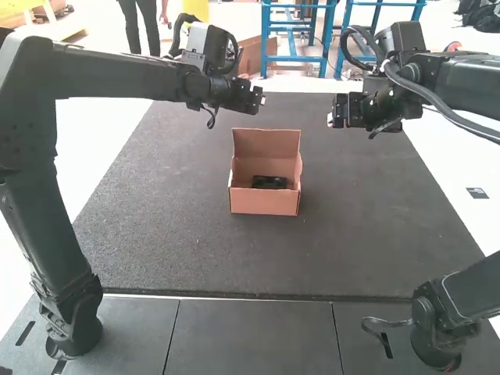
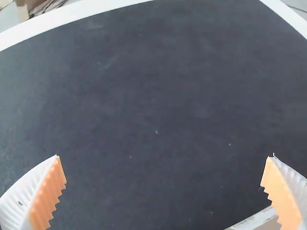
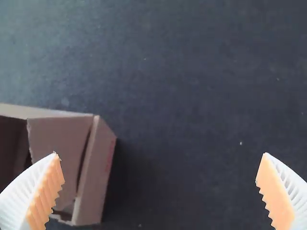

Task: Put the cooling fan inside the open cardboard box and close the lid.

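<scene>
Well, you can see the dark mat [image 1: 156, 226] on the desk, with the brown cardboard box [image 1: 264, 201] in its middle, lid standing up. The small black cooling fan [image 1: 268, 183] lies inside. Your left hand [image 1: 259, 97] and right hand [image 1: 333, 112] hang above, fingers wide apart.

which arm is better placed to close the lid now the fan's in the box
Probably left: the left hand, open, hangs nearly over the upright lid of the box; the right hand sits farther off to the side.
</scene>
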Available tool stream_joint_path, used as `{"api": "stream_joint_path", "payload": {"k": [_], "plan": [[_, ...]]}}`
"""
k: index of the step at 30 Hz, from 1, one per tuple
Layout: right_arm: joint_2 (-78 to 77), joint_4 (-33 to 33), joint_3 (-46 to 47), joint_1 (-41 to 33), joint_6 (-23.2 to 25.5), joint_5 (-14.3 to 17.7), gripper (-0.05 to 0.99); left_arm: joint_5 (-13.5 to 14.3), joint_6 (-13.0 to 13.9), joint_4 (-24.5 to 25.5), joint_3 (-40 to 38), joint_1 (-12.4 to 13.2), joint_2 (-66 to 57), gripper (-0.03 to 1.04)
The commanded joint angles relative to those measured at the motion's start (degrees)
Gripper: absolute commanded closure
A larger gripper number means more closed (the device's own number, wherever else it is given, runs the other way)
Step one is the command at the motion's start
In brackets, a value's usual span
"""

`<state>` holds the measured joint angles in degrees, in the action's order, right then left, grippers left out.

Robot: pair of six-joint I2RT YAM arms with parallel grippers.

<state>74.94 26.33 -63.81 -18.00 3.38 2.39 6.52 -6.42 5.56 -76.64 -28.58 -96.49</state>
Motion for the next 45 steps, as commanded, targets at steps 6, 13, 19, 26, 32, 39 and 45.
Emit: {"api": "stream_joint_path", "payload": {"k": [6, 13, 19, 26, 32, 39, 45], "plan": [[0.6, 1.1, -3.4, 3.7, -2.1, 1.2, 0.01, 0.4, 1.3, 1.4, -1.7, -1.0, -2.6, 0.05], [3.3, 2.1, -6.6, 4.2, -2.1, -0.5, 0.01, 0.2, 1.5, 3.7, -0.7, -0.9, -3.1, 0.05], [5.4, 3.1, -8.4, 4.2, -1.4, -2.5, 0.02, -0.4, 0.6, 8.1, -0.5, -1.0, -3.0, 0.05], [6.3, 5.6, -9.0, 4.2, -1.1, -3.9, 0.02, -1.4, -0.4, 9.8, 0.4, -1.3, -2.9, 0.05], [6.4, 7.4, -8.7, 4.2, -1.0, -4.4, 0.02, -2.0, -0.6, 10.3, 2.4, -3.0, -3.0, 0.05], [6.4, 8.7, -8.6, 4.2, -1.0, -4.4, 0.02, -2.0, -0.6, 6.7, 6.2, -4.0, -3.1, 0.05], [6.4, 9.5, -8.6, 4.6, -1.1, -4.6, 0.02, -2.0, 0.0, 3.6, 10.1, -4.2, -3.4, 0.05]]}}
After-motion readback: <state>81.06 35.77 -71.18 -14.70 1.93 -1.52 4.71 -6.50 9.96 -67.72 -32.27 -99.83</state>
